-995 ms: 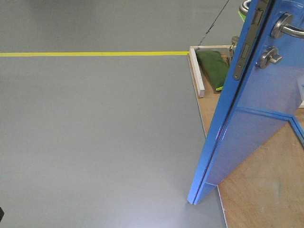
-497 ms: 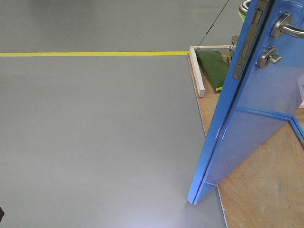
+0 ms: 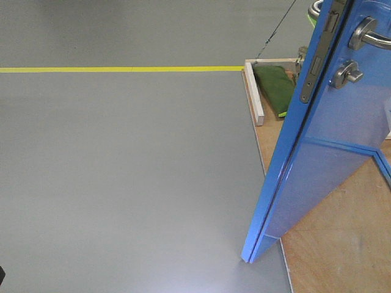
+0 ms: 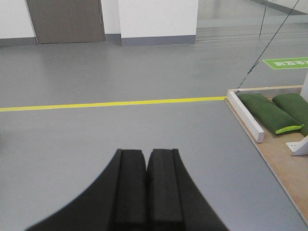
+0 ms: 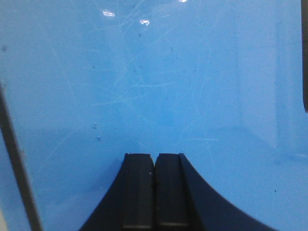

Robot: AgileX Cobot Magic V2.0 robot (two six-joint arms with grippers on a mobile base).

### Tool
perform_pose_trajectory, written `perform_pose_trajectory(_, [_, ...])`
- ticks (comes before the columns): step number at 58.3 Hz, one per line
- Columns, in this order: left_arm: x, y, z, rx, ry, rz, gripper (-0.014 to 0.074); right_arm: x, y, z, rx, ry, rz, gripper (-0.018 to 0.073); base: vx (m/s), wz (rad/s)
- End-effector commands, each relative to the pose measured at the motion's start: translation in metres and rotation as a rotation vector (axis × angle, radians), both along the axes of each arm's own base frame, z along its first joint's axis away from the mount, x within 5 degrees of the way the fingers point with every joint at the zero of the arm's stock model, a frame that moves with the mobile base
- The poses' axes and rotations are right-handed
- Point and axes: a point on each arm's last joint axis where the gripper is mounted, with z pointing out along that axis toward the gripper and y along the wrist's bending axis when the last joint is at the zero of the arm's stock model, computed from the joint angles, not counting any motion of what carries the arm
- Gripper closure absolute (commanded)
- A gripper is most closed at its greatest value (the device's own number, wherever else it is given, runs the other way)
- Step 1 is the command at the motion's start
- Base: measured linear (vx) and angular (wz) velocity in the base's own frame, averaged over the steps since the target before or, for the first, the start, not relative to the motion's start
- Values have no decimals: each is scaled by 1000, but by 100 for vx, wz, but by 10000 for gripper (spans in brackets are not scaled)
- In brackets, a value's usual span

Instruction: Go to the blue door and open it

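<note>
The blue door (image 3: pixel 330 165) stands partly open at the right of the front view, its edge turned toward me. Its silver lever handle (image 3: pixel 369 33), round thumb-turn lock (image 3: pixel 345 73) and metal latch plate (image 3: pixel 313 70) show near the top. My right gripper (image 5: pixel 155 156) is shut and empty, pointing at the door's scratched blue face (image 5: pixel 154 77) from close by. My left gripper (image 4: pixel 146 153) is shut and empty, pointing over the grey floor. Only a black tip of my left gripper shows in the front view.
The door stands on a plywood base (image 3: pixel 342 244) with a white wooden rail (image 3: pixel 252 91) and green sandbags (image 3: pixel 274 88) (image 4: pixel 267 113). A yellow floor line (image 3: pixel 122 69) crosses the grey floor. A thin cable (image 4: pixel 262 50) slants down to the base corner. A grey door (image 4: pixel 65 21) is far off.
</note>
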Motion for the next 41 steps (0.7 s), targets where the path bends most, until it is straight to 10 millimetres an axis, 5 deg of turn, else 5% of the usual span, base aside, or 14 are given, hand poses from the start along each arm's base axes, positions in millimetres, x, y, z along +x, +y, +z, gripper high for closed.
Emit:
perform_pose_trajectory(1, [-1,-1,17,-9,-121,-6,524,-10,-1,24,-8,-124,-17,547,3,2])
perform_pose_trajectory(41, [-1,-1,17,-9,-121,-6,524,-10,-1,24,-8,-124,-17,547,12,5])
